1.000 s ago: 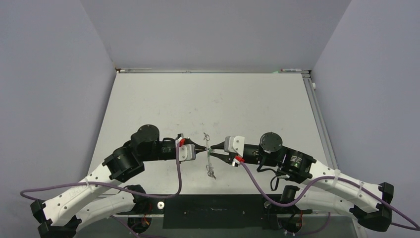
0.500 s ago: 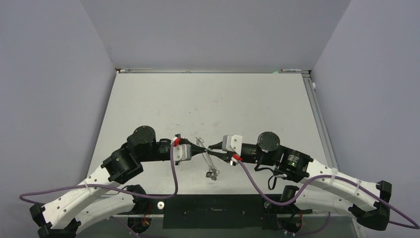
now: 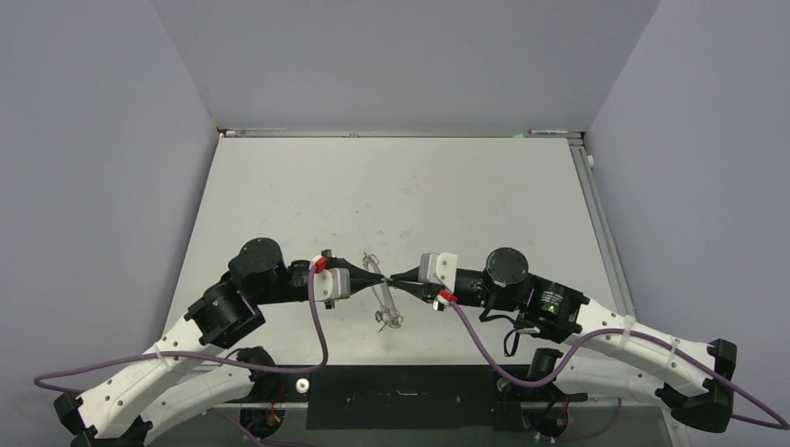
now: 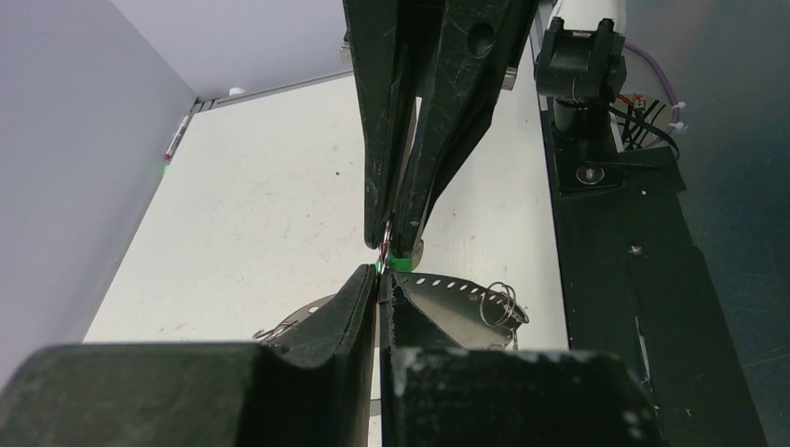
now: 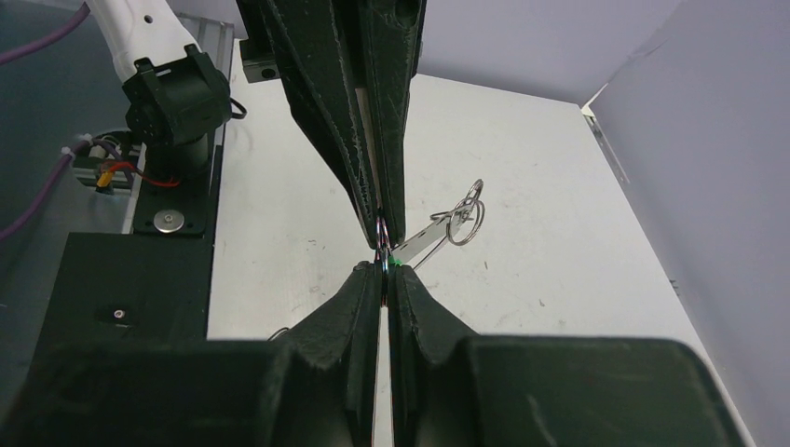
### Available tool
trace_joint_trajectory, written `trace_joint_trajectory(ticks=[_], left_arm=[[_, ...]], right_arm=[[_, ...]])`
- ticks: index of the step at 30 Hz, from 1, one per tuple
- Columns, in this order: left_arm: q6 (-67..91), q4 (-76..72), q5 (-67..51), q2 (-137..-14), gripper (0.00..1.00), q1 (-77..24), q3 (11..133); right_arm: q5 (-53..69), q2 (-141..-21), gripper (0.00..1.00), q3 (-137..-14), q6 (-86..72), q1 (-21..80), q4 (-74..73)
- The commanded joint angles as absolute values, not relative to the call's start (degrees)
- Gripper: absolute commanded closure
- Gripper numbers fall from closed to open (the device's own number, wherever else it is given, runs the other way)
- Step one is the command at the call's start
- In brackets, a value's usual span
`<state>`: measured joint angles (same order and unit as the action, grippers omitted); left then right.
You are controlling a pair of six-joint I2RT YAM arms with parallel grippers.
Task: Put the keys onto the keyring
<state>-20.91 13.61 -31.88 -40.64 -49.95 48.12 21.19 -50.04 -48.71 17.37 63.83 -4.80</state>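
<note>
Top external: keyring (image 3: 381, 296) pinched between left pincer (image 3: 383, 279), right pincer (image 3: 395, 278).

Left gripper (image 3: 381, 277), right gripper (image 3: 396, 277) tip-to-tip, both holding the keyring.

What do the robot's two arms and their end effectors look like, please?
The left arm and right arm have white perforated links, black rounded joints and a trailing purple cable. Each wrist carries a pale grey block with a red tag. The left end effector and right end effector are black, each with two tapering fingers.
</note>
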Motion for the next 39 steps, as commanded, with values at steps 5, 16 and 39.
trace_joint_trajectory(ticks=[5, 16, 39], left_arm=[[-17.48, 5.11, -36.09, -38.65, 1.0, -48.47, 48.01], [-16.22, 3.28, -37.07, -38.03, 1.0, -47.54, 47.2], [-15.55, 2.41, -39.38, -39.05, 1.0, -47.2, 46.67]], right_arm=[[20.35, -49.95, 0.95, -47.86, 17.16, 64.0, -2.13], [19.25, -48.35, 0.95, -46.52, 16.66, 63.98, -1.17], [21.53, -51.35, 0.82, -49.02, 17.61, 63.98, -0.49]])
